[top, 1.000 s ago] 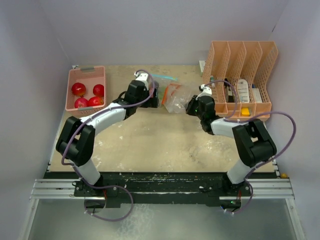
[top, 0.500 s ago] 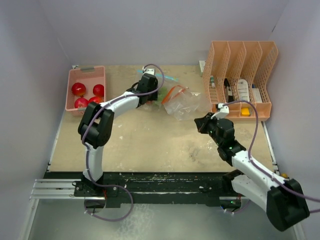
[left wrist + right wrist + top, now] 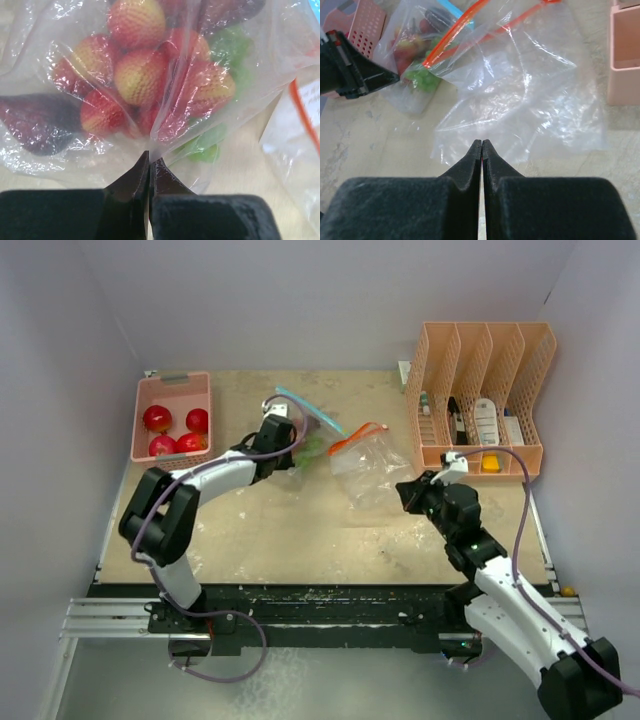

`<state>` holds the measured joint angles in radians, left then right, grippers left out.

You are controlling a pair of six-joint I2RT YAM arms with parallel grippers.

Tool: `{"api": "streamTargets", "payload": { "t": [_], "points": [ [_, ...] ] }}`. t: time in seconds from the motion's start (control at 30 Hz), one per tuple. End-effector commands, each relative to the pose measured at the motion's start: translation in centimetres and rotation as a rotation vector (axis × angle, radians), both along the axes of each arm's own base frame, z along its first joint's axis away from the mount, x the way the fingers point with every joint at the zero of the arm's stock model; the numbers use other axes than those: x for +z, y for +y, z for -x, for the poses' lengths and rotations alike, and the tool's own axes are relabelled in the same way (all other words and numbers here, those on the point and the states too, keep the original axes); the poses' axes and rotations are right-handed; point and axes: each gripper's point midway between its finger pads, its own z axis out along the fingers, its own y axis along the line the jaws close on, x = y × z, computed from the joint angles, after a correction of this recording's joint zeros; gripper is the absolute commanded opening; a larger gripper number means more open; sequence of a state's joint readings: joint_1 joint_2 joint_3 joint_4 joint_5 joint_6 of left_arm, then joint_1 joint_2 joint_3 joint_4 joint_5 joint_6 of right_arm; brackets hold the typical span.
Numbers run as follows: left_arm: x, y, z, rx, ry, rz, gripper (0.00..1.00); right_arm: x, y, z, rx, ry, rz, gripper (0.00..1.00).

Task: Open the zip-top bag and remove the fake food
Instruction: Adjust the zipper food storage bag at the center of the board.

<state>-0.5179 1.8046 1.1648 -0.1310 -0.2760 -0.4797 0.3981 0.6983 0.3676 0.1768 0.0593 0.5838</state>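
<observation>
Left wrist view: the clear zip-top bag with a blue seal (image 3: 60, 167) holds fake food (image 3: 102, 115): about six red-and-yellow plastic strawberries (image 3: 140, 75), green pieces (image 3: 205, 145), two dark purple pieces (image 3: 40, 125). The left gripper (image 3: 149, 167) has its black fingers pressed together on a fold of that bag's film. Since half a second ago, gripper and bag have drawn back from level with the far half of the pink plastic basket (image 3: 172, 385) to level with its near edge, just right of it. Four red balls (image 3: 157, 418) sit in the basket. A second clear bag, orange-sealed (image 3: 372, 475), lies farther right of the basket. The right gripper (image 3: 481, 147) is closed at its edge; whether on film I cannot tell.
</observation>
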Motion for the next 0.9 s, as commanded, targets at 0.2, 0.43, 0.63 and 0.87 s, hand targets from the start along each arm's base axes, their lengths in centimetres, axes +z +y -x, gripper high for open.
{"api": "streamTargets", "payload": {
  "t": [0.2, 0.43, 0.63, 0.87],
  "points": [
    [2.2, 1.9, 8.3, -0.023, -0.010, 0.138, 0.00, 0.1, 7.2, -3.5, 0.235, 0.013, -0.116, 0.04],
    [3.7, 2.0, 12.5, -0.056, -0.006, 0.226, 0.00, -8.2, 10.3, -5.0, 0.264, 0.173, -0.112, 0.04],
    [3.1, 1.7, 15.0, -0.080, 0.035, 0.282, 0.00, -10.9, 11.3, -8.4, 0.230, 0.210, -0.079, 0.03],
    [1.9, 1.7, 18.8, -0.092, 0.077, 0.274, 0.00, -9.9, 12.7, -16.5, 0.197, 0.169, 0.021, 0.03]
  ]
}}
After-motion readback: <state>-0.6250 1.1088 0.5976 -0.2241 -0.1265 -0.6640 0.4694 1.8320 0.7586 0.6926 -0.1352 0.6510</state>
